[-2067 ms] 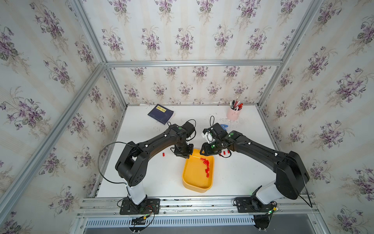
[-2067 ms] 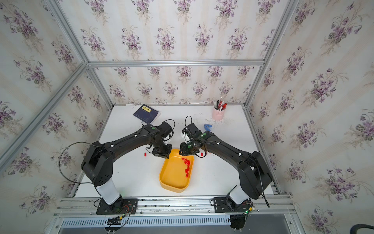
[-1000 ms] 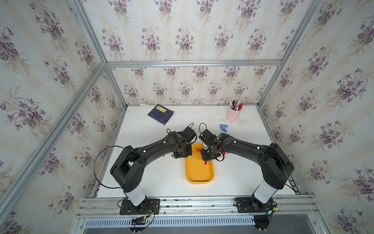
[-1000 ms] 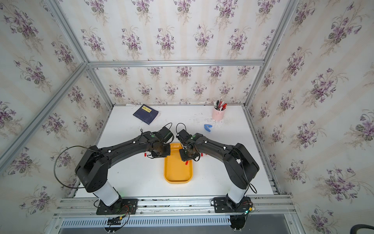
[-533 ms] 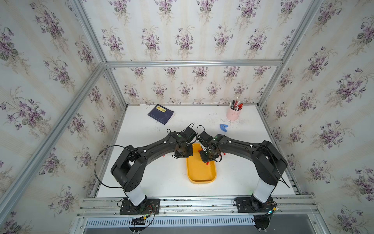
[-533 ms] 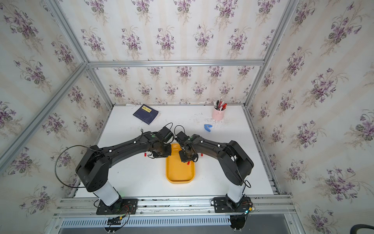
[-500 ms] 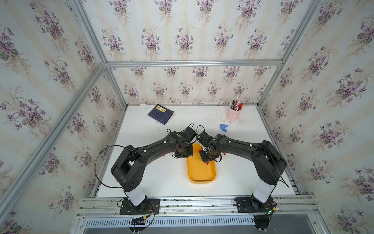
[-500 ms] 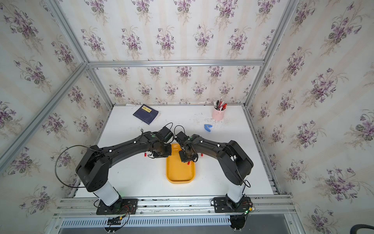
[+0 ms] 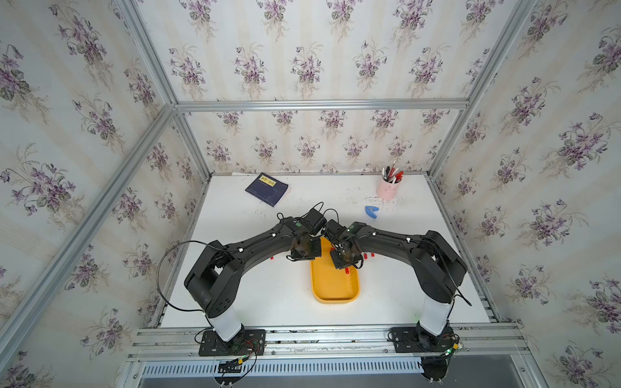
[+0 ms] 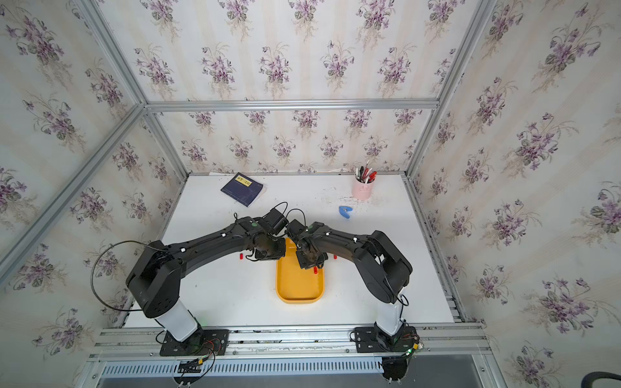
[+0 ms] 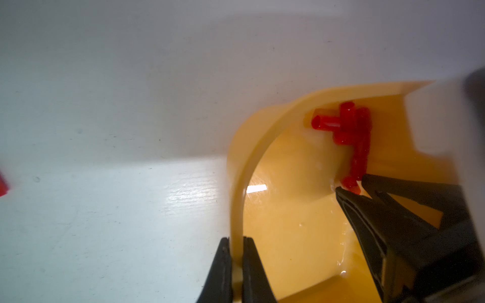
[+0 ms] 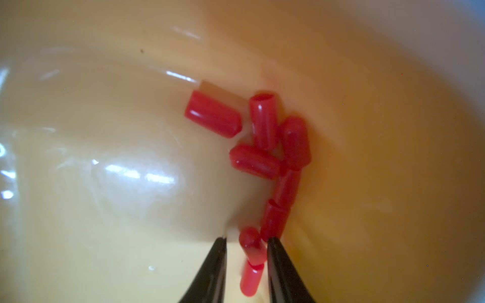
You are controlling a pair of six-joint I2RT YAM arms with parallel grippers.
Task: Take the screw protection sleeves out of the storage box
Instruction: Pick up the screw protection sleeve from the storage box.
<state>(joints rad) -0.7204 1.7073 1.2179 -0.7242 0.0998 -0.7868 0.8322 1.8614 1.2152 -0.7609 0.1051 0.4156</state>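
the left hand point(image 11: 236, 240) is clamped on the rim of the storage box point(image 11: 236, 183), with one finger outside the wall and one inside. the right hand point(image 12: 246, 240) is down inside the box, its tips on either side of one sleeve point(image 12: 250, 245). that sleeve touches one finger point(image 12: 278, 262), but a sliver of yellow shows beside the other. the fingers stand a little apart, and i cannot tell whether the sleeve is pinched.

the other screw protection sleeves point(image 12: 262, 131) run on from the tips in a loose string along the foot of the curved wall. they end in a small heap near a rounded corner. they are short, glossy, bright red tubes lying at all angles, some showing an open end.

the box is a shallow yellow-orange tray with a low rim. in both top views it point(image 9: 336, 300) point(image 10: 299, 301) lies lengthwise on the white worktop point(image 9: 268, 295). a few loose sleeves point(image 9: 272, 258) point(image 9: 369, 255) lie on the worktop on either side of its far end.

the left arm point(image 9: 255, 240) and right arm point(image 9: 396, 240) arch inward and meet over that far end, wrists bent down and covering the hands.
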